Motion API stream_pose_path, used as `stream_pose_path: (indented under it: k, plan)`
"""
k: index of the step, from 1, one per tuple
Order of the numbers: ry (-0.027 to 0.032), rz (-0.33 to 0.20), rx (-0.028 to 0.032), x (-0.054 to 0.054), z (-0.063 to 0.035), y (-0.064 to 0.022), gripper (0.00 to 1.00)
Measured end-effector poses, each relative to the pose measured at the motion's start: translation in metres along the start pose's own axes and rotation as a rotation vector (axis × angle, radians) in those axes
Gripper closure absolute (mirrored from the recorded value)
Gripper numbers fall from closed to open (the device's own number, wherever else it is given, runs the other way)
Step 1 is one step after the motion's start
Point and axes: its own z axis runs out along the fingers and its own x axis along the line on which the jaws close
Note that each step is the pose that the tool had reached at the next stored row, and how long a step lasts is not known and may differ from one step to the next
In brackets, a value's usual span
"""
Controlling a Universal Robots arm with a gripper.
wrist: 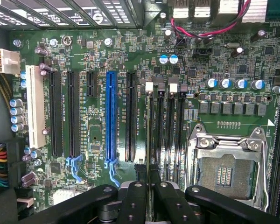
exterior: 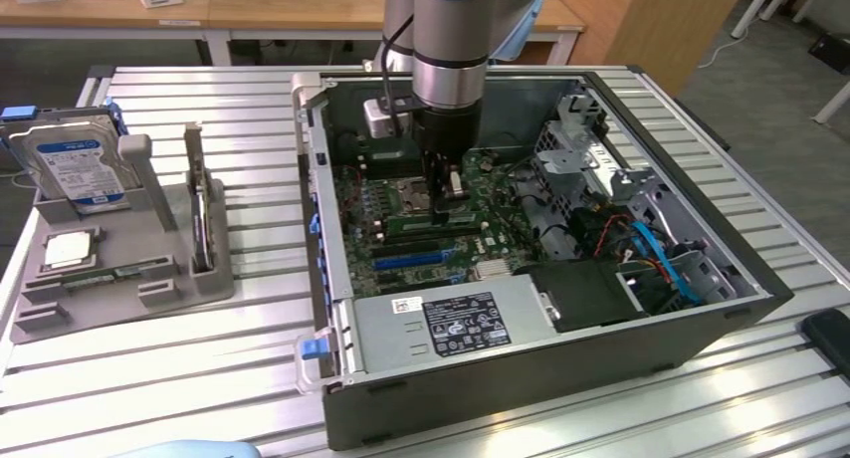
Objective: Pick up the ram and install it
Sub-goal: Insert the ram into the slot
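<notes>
We see the arm (exterior: 445,70) reaching down into the open computer case (exterior: 531,388), which lies on the slatted metal worktop (exterior: 159,378). The pincer (exterior: 448,194) hangs low over the motherboard (exterior: 398,229), near the empty processor socket (exterior: 405,194).

In the wrist view, the pincer (wrist: 148,171) has its two black fingers (wrist: 135,196) drawn together, with the thin edge of an upright ram stick between them. The fingertips sit over the near end of the row of black memory slots (wrist: 170,130). These slots run side by side between the processor socket (wrist: 226,170) and the long expansion slots, one of which is blue (wrist: 111,116). The socket's metal frame lies around bare contacts.

The ram (exterior: 117,275) is between the pincer's fingers, at the memory slots. Another narrow green strip lies flat in the grey holder (exterior: 146,194), which stands on the worktop to the exterior view's left of the case. The strip sits along the holder's near edge, just beside the silver processor chip (exterior: 67,249). Behind the chip, the blue-labelled hard drive (exterior: 78,164) leans upright in its own bay. A thin card (exterior: 199,224) stands on edge in a slot on the side of the holder nearest the case.

Inside the case, the grey power supply (exterior: 445,324) with its white label fills the near corner beside the motherboard.
</notes>
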Motion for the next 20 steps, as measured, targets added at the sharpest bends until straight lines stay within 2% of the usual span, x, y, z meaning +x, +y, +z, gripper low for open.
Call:
stream_pose_path:
  k: [4,20]
  plan:
    - [-0.0001,-0.001,0.0019,0.0000,0.0000,0.0003,0.87]
    - [0.0011,-0.003,0.0021,-0.0001,0.0004,0.0004,0.87]
